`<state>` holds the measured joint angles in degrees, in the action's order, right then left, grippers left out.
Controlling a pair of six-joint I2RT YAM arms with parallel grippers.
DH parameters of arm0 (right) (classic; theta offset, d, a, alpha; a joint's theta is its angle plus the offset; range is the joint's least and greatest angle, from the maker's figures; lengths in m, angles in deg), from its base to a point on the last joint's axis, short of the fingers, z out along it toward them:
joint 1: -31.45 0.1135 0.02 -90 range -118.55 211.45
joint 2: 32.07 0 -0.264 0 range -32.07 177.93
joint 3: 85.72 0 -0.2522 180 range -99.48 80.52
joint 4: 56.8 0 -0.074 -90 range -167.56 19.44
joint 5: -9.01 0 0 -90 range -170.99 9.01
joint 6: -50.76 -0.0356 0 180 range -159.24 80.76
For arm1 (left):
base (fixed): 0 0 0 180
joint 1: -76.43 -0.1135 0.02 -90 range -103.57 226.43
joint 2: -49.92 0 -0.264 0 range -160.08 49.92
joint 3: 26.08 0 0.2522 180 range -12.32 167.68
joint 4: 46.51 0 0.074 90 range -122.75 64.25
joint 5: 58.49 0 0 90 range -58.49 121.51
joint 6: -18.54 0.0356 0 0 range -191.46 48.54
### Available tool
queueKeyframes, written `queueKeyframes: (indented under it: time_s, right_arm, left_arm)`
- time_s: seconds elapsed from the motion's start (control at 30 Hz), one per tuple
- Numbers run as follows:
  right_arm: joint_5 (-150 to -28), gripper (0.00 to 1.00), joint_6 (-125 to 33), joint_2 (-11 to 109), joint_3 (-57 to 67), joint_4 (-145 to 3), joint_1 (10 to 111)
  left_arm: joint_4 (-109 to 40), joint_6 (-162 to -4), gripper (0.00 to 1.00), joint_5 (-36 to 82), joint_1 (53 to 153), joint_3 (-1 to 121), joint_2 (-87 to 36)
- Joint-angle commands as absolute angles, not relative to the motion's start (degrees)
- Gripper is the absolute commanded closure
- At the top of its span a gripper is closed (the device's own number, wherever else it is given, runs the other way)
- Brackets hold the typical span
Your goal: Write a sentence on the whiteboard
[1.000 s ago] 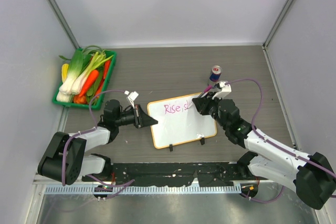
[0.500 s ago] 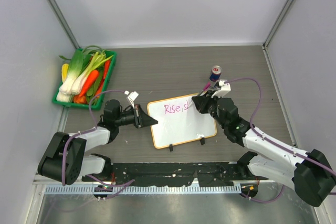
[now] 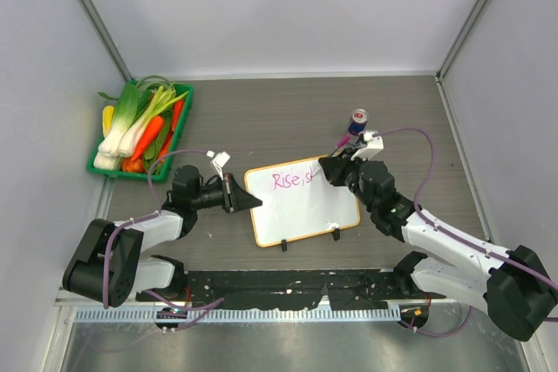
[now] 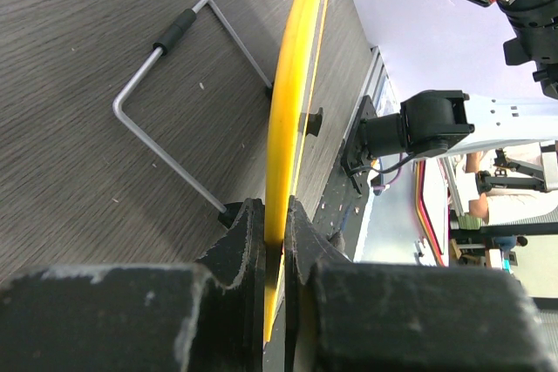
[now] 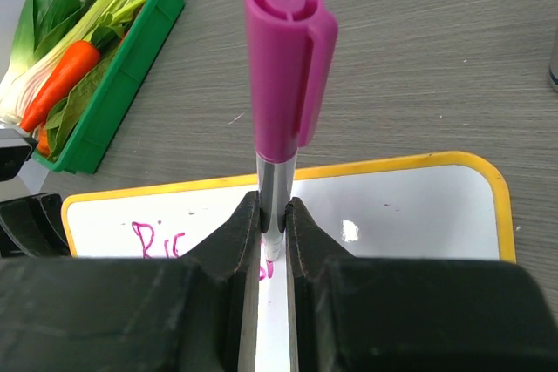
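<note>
Whiteboard (image 3: pixel 305 206) sits mid-desk (image 3: pixel 261 115), held at its left edge with a marker (image 5: pixel 281 67) over it.
Left gripper (image 4: pixel 275 226) clamps the orange frame. Right gripper (image 5: pixel 273 231) pinches the pink marker upright, cap end up, over the board's upper right. The pink sentence (image 3: pixel 290 181) reads "Rise" and the start of another word, and the right gripper hides any letters after it. A can (image 3: pixel 358 121) stands just behind that gripper, its label unreadable. A green tray (image 3: pixel 180 138) of vegetables (image 3: pixel 139 124) sits well apart, far left.

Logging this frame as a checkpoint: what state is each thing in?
whiteboard: partly written, left edge clamped.
marker: held tip down, cap on its back end.
left gripper: shut on the whiteboard.
right gripper: shut on the marker.
can: upright.
tray: full of vegetables.
</note>
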<state>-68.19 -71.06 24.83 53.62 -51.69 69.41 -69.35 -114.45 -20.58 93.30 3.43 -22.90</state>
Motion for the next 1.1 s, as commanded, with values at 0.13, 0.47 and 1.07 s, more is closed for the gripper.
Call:
queueKeyframes:
  time_s: [0.13,0.47,1.07]
  right_arm:
    - [-63.5,0.99,-70.36,25.76,50.55,-51.57,68.37]
    - [-63.41,0.99,-70.53,24.18,52.21,-53.86,67.84]
    - [-67.19,0.99,-71.59,20.93,56.17,-56.15,67.84]
  left_arm:
    - [-66.14,-110.31,1.0,-15.51,93.22,3.76,-23.82]
    - [-66.23,-110.31,1.0,-15.42,93.31,3.85,-23.91]
    - [-66.14,-110.31,1.0,-15.42,93.22,3.76,-23.73]
